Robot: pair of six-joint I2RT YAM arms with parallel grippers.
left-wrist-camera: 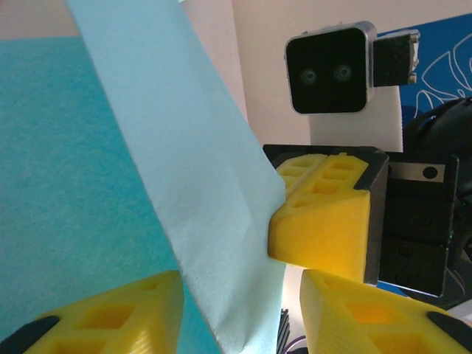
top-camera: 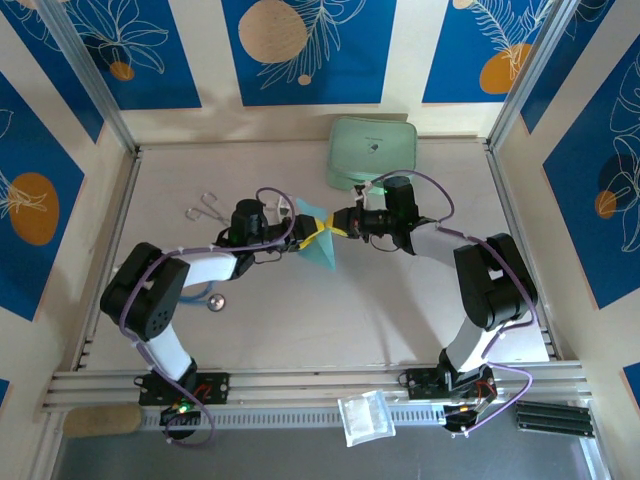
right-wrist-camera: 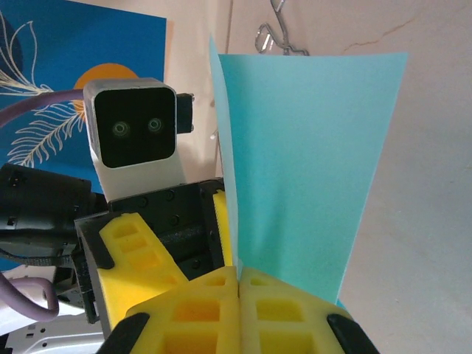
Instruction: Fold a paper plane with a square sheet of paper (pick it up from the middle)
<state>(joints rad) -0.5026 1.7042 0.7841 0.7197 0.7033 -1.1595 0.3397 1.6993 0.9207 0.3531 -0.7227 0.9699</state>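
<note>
The square sheet of paper [top-camera: 320, 255] is sky-blue and hangs folded above the table's middle, between both grippers. My right gripper [top-camera: 342, 226] is shut on the sheet's edge; in the right wrist view its pressed-together yellow fingers [right-wrist-camera: 240, 276] pinch the sheet [right-wrist-camera: 310, 147]. My left gripper [top-camera: 303, 236] faces it from the left. In the left wrist view the folded sheet [left-wrist-camera: 184, 169] passes between the left gripper [left-wrist-camera: 242, 295], whose jaws stand apart, with a gap at the right finger [left-wrist-camera: 369, 317]. The paper plane is still being folded from this sheet.
A mint-green rounded case [top-camera: 372, 152] lies at the back of the table. Metal scissors-like tools [top-camera: 205, 208] lie left of the arms, and a small round disc [top-camera: 215, 302] sits by the left arm. A clear plastic bag [top-camera: 365, 418] rests on the front rail.
</note>
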